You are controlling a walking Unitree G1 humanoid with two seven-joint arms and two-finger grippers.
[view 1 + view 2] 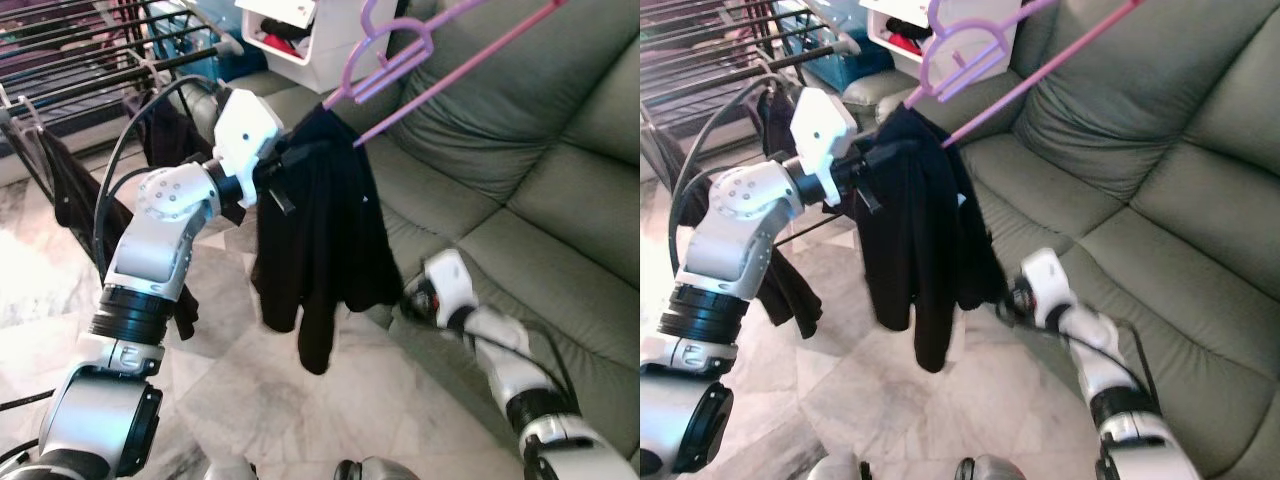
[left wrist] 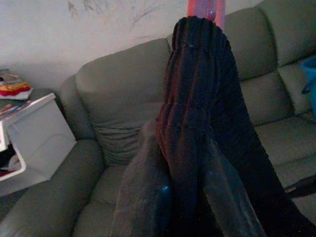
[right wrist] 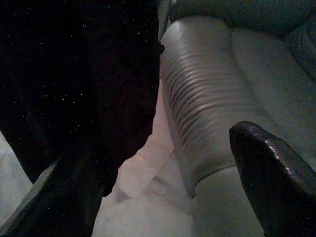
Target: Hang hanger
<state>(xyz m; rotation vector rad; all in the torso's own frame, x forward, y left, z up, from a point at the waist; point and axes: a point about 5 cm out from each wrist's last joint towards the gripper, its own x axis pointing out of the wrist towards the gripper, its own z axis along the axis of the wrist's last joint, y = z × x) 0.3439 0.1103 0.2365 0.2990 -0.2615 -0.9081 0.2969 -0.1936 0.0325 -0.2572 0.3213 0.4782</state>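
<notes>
Up behind the sofa arm we see a white bin with red and dark items tucked inside, though we can't make them out any further. Our left gripper is raised at chest height, its fingers pinching the dark garment where it drapes over the pink hanger. The hanger runs on a long slant, its low end at our gripper and its bars climbing up and to our right over the grey-green sofa, with the hook loop curling near the bin. The garment hangs straight down from the clamp, its hem clear of the marble floor. To our left stands the drying rack, dark rails with clothes already on them, close beside our left elbow. Our right gripper sits low at the sofa's front edge, right by the cloth's hem; whether its fingers are spread, we cannot tell.
</notes>
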